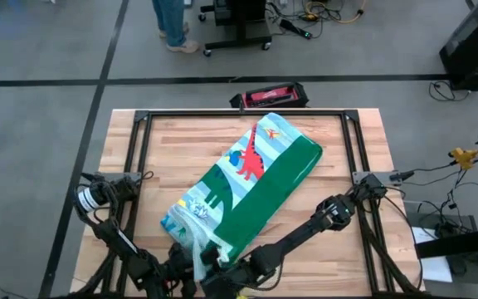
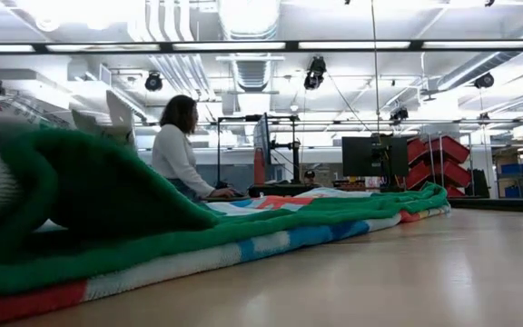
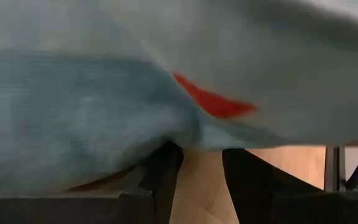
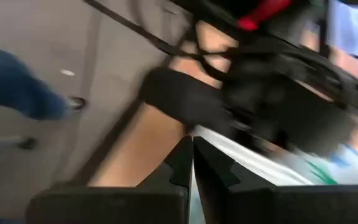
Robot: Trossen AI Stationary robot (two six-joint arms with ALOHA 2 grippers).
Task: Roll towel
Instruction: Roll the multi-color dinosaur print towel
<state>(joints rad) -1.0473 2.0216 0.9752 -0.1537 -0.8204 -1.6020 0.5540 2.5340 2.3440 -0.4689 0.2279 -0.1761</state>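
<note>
Towel (image 1: 260,178) corner in right gripper

The high camera looks down at a slant on most of the worktop (image 1: 322,249). The low one sits at worktop height, close against the towel (image 2: 198,232), facing level into the room. The left wrist camera is pressed near the cloth; the right wrist camera looks over a worktop edge toward the floor. All four share the towel.

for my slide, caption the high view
Folded dinosaur towel lies diagonally on the table; both grippers meet at its near corner.
</note>
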